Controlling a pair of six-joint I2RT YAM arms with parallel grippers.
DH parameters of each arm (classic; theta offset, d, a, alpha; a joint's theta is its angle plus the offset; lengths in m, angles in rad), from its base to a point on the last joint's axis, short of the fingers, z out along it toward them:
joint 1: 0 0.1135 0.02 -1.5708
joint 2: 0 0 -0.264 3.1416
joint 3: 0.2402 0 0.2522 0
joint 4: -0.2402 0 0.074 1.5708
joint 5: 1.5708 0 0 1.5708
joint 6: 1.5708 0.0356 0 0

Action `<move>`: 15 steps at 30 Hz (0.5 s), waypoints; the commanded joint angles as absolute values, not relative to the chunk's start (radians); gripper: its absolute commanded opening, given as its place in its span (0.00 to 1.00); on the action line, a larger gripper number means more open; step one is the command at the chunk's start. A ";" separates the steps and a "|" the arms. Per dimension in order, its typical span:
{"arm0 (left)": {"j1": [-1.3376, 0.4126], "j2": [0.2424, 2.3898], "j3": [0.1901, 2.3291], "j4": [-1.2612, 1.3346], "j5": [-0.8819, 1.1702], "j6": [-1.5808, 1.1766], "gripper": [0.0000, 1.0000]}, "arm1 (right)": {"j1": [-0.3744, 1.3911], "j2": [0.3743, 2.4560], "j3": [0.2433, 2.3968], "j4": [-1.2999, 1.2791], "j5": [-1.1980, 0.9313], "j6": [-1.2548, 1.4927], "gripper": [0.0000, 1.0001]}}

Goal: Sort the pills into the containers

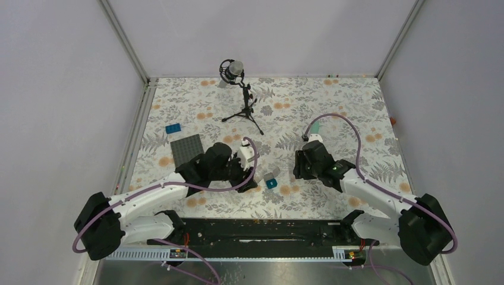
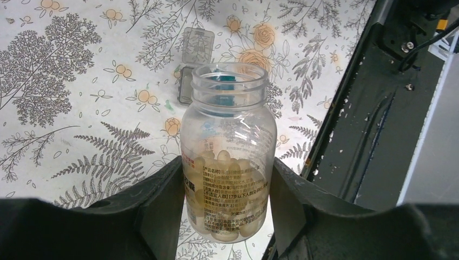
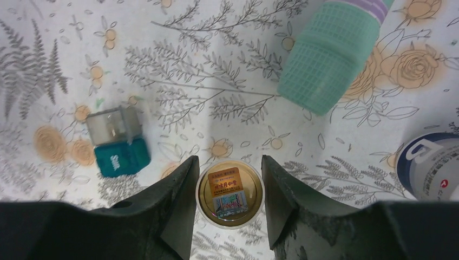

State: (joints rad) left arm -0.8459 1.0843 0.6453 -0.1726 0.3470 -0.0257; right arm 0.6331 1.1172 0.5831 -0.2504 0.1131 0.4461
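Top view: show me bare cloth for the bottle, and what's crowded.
Free: cloth between the microphone stand and the right wall; beyond the blue brick, far left. Crowded: the middle, teal box between left end effector and right end effector.

"sun." printed on the teal box (image 3: 122, 158)

Bright, even light; soft shadows
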 commanded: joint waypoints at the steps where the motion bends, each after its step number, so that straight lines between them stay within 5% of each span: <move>1: -0.850 1.120 0.639 -0.039 0.313 -0.019 0.00 | 0.664 1.175 0.565 -0.149 0.245 0.448 0.24; 9: -0.850 1.204 0.638 -0.007 0.309 -0.019 0.00 | 0.705 1.272 0.574 -0.114 0.300 0.485 0.34; 15: -0.851 1.245 0.643 -0.006 0.304 -0.014 0.00 | 0.709 1.286 0.578 -0.144 0.304 0.510 0.58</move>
State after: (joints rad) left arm -0.8463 1.2331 0.6384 -0.0788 0.3233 -0.0257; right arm 0.6979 1.2842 0.5644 -0.1448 0.2489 0.4801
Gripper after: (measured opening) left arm 0.523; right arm 0.541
